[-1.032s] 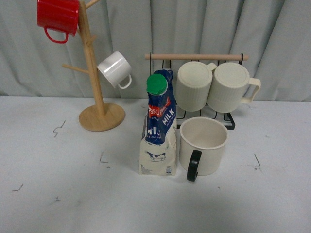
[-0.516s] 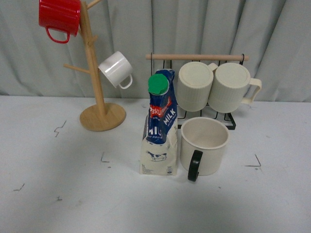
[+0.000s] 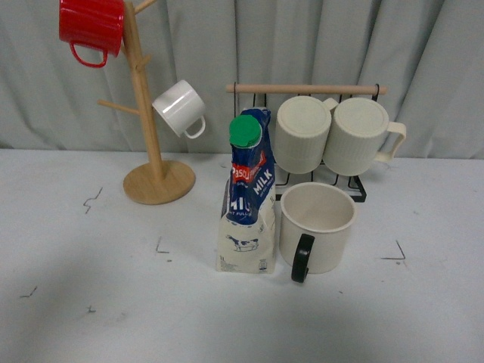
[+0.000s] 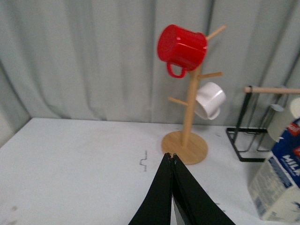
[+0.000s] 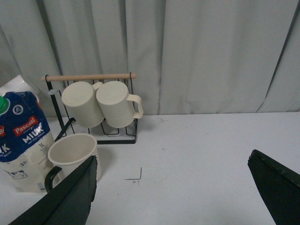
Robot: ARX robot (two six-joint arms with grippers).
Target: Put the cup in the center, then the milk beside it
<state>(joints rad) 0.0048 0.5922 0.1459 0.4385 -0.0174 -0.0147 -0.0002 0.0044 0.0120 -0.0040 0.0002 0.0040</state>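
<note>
The cup (image 3: 318,227) stands upright on the bench (image 3: 113,302) near its middle, its black handle turned toward the front. The milk (image 3: 247,198) stands upright just beside it on the left, green cap on top; whether the two touch is hard to tell.

Behind them a wire rack (image 3: 306,89) with a wooden bar carries two ribbed mugs (image 3: 333,134). Further left a wooden mug tree (image 3: 147,106) holds a red mug (image 3: 91,26) and a small white cup (image 3: 180,108).

The left gripper (image 4: 171,161) is closed, its black fingers pressed together with nothing between them, above bare bench in front of the tree. The right gripper (image 5: 173,187) is spread wide open and empty, well apart from the cup.
</note>
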